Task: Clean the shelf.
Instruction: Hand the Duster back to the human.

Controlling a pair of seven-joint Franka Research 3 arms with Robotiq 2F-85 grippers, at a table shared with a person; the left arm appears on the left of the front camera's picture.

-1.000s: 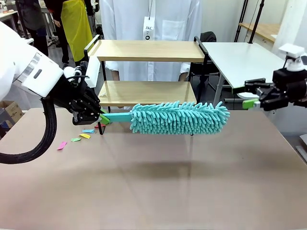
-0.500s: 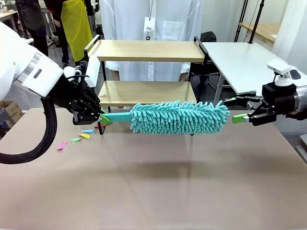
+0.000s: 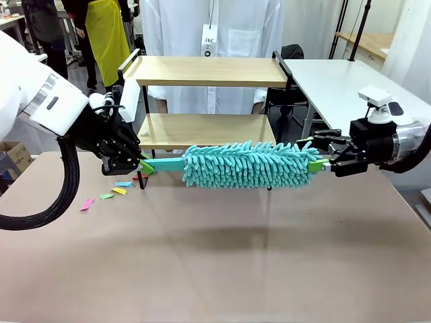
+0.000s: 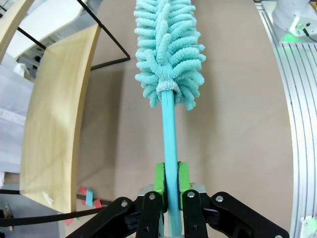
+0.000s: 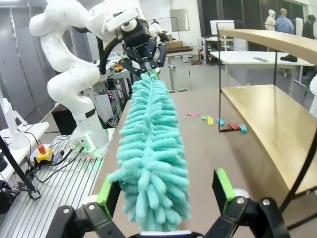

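The shelf (image 3: 205, 101) stands at the far side of the surface (image 3: 215, 256), in front of a person in a white coat (image 3: 215, 27). It has two light wooden boards in a thin black frame with raised side rails; both boards look bare. In the left wrist view the lower board runs along the left side of the frame (image 4: 54, 114), and in the right wrist view both boards rise on the right (image 5: 267, 114).

Just in front of the lower board, a teal microfibre duster (image 3: 249, 165) hangs level above the surface, its fluffy head lying across the shelf's width. Its teal handle (image 3: 163, 163) points toward the robot's left.

The left gripper (image 3: 143, 165) is pinched on that handle, the green pads pressed against both sides of it (image 4: 171, 184). The duster head extends straight away from it (image 4: 168, 54).

The right gripper (image 3: 318, 159) is at the free tip of the duster head, its fingers spread wide. In the right wrist view the two green pads (image 5: 224, 184) stand on either side of the fluffy tip (image 5: 151, 163), the left one right up against it, the right one apart from it.

Small coloured paper scraps (image 3: 111, 192) lie on the surface near the shelf's left leg, below the left gripper.
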